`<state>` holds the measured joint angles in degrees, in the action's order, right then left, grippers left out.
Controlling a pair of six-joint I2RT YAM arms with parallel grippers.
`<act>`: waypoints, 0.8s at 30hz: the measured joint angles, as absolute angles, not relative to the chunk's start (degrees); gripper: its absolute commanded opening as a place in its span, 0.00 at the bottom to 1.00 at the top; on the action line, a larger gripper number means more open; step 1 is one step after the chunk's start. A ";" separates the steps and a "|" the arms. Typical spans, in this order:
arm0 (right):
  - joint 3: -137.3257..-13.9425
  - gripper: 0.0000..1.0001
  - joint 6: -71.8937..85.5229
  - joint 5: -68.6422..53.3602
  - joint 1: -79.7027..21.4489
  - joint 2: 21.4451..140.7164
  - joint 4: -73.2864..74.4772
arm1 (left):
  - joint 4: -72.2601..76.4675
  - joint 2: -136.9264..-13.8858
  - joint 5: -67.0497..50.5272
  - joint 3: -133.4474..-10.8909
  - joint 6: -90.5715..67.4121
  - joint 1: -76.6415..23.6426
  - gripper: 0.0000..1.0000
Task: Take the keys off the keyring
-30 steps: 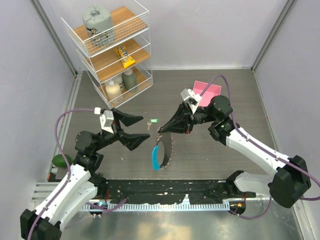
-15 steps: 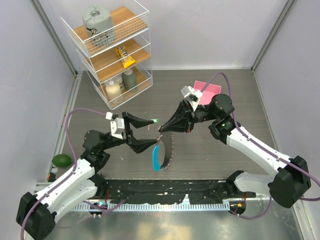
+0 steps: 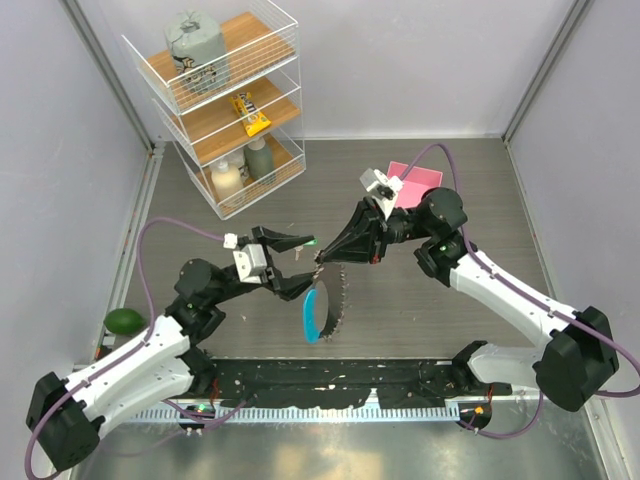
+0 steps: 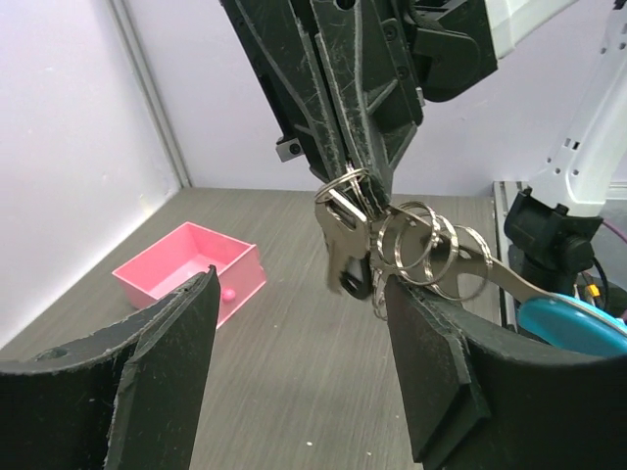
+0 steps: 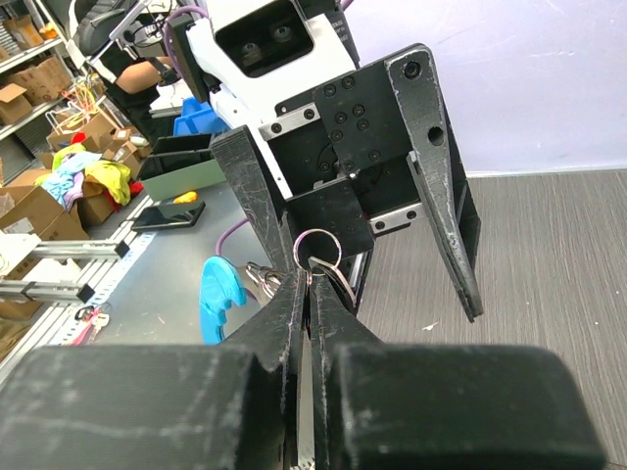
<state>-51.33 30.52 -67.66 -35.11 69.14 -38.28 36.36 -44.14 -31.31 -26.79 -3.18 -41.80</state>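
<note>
I have the right gripper (image 3: pixel 322 261) clamped on what looks like the top of the keyring (image 3: pixel 314 312), so the keys (image 4: pixel 343 255) dangle free between the parted jaws of the left gripper (image 4: pixel 299 357).

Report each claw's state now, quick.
Left claw: open, one finger on either side of the hanging keys.
Right claw: closed on a metal ring at the top of the keyring.
</note>
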 measured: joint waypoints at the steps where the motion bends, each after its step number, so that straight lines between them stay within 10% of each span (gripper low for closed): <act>1: -51.33 0.06 30.70 -67.70 -35.16 69.34 -38.65 | 36.42 -44.58 -30.83 -27.05 -2.76 -41.98 0.69; 15: -51.33 0.05 31.88 -67.22 -35.31 69.89 -40.05 | 35.38 -46.57 -28.29 -28.40 -1.21 -42.85 0.00; 24: -51.90 0.05 22.46 -61.58 -35.66 67.44 -26.17 | 22.83 -38.89 -23.94 -28.40 1.58 -43.13 0.00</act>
<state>-51.90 22.46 -61.58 -35.66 67.44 -26.17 22.83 -38.89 -23.94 -28.40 1.58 -43.13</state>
